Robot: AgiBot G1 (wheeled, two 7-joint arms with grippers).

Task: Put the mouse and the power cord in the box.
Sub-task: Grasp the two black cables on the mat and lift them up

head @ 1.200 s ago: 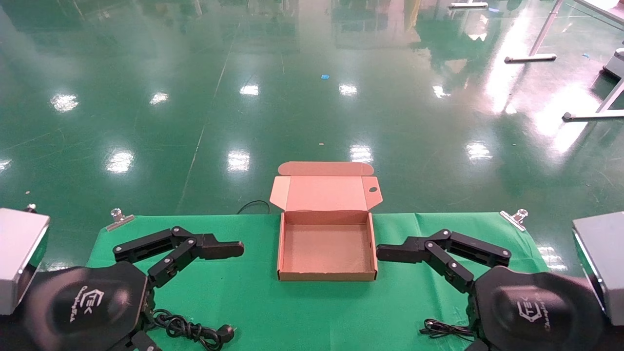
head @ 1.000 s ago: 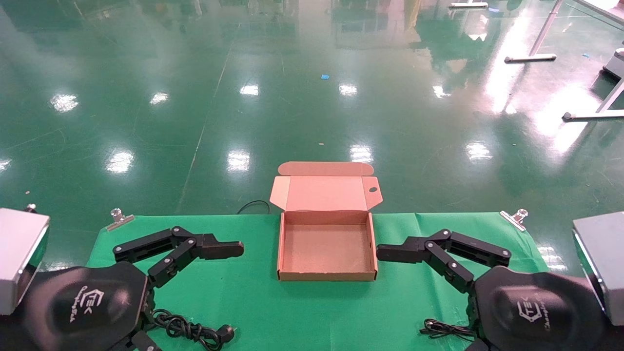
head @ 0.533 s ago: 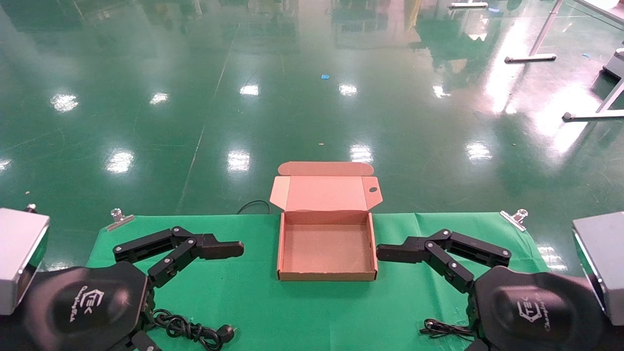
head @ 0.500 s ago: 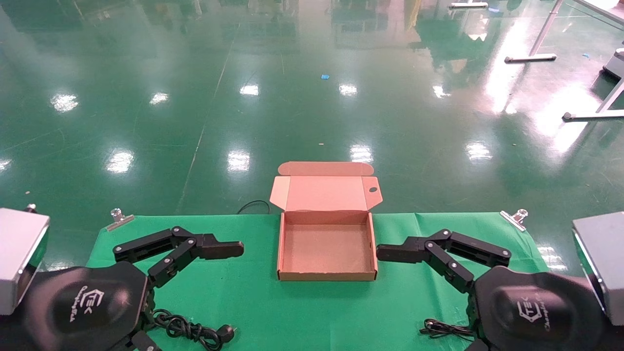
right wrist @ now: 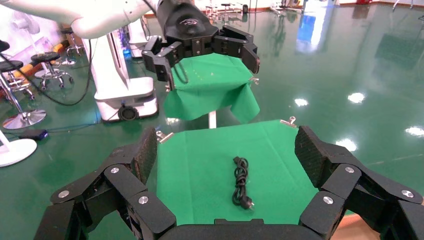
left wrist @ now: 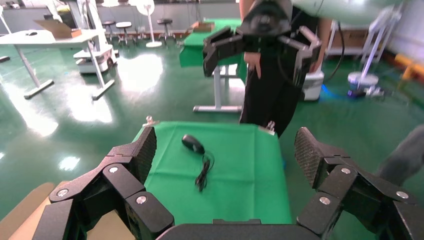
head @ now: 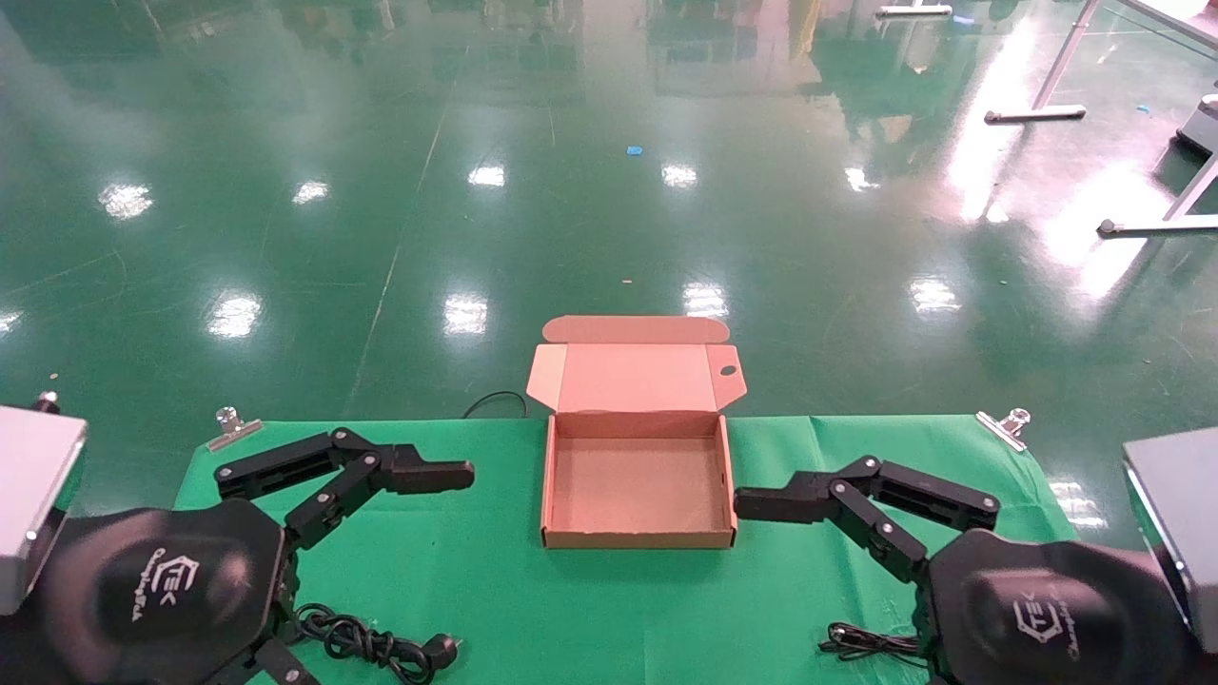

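Note:
The brown box (head: 638, 538) sits open in the middle of the green cloth, its lid flap (head: 636, 379) standing up at the back and its inside bare. The power cord (head: 371, 647) lies bundled near the front left, beside my left gripper (left wrist: 226, 150), which is open and holds nothing. This cord also shows in the right wrist view (right wrist: 240, 182). The mouse (left wrist: 193, 144) lies on the cloth to the right of the box. In the head view only its thin cable (head: 866, 642) shows, beside my right gripper (right wrist: 227, 150), which is open and holds nothing.
The green cloth (head: 476, 571) is held by metal clips (head: 233, 428) at the back corners. Grey housings (head: 38, 495) stand at both side edges. A thin black cable (head: 495, 404) loops behind the table's far edge. Glossy green floor lies beyond.
Both arms have shifted slightly. Box, cord and mouse have not moved.

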